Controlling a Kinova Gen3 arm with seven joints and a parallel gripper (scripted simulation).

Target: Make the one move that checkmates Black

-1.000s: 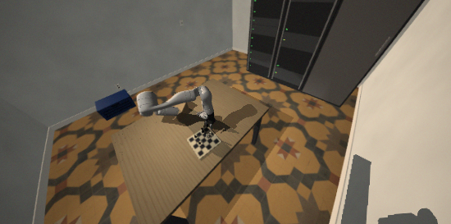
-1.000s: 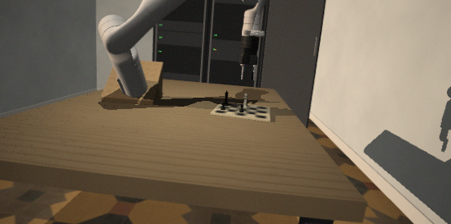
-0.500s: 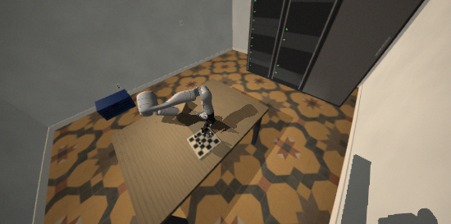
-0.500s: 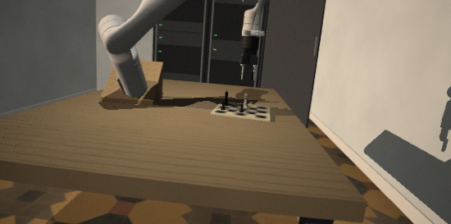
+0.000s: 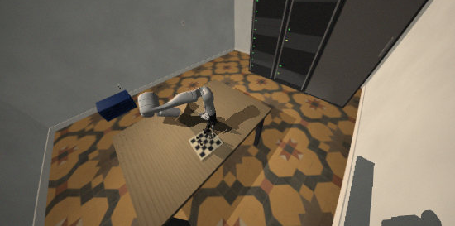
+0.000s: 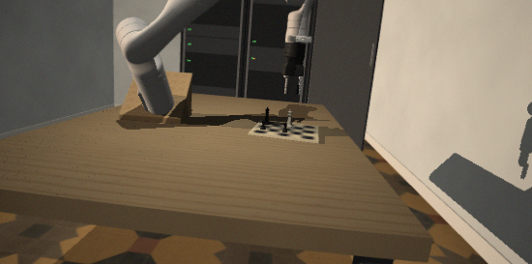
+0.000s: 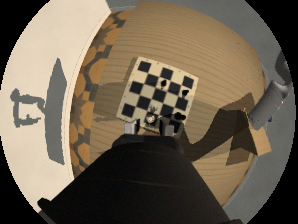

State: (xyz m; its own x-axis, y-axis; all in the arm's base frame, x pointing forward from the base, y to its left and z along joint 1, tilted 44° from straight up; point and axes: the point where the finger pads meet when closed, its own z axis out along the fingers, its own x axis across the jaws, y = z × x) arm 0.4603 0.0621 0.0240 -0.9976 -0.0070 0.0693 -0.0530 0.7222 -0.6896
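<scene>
A small chessboard point(image 5: 205, 151) point(image 6: 310, 137) point(image 7: 139, 94) lies on the wooden table near its right edge. A tall black piece point(image 6: 266, 114) stands at the board's far left. A smaller black piece point(image 6: 284, 129) stands beside a white piece point(image 6: 289, 118). In the wrist view, a dark piece point(image 7: 174, 90) and a pale piece point(image 7: 153, 116) stand on the board's near half. My gripper point(image 6: 293, 85) point(image 5: 208, 127) point(image 7: 149, 124) is open and empty. It hangs above the white piece, with a clear gap between the fingertips and the piece.
The arm's base stands on a wooden block point(image 6: 181, 91) at the table's back. The table's edge point(image 6: 348, 133) runs close to the board. Dark server racks point(image 5: 289, 27) stand behind. A blue box point(image 5: 115, 105) lies on the floor.
</scene>
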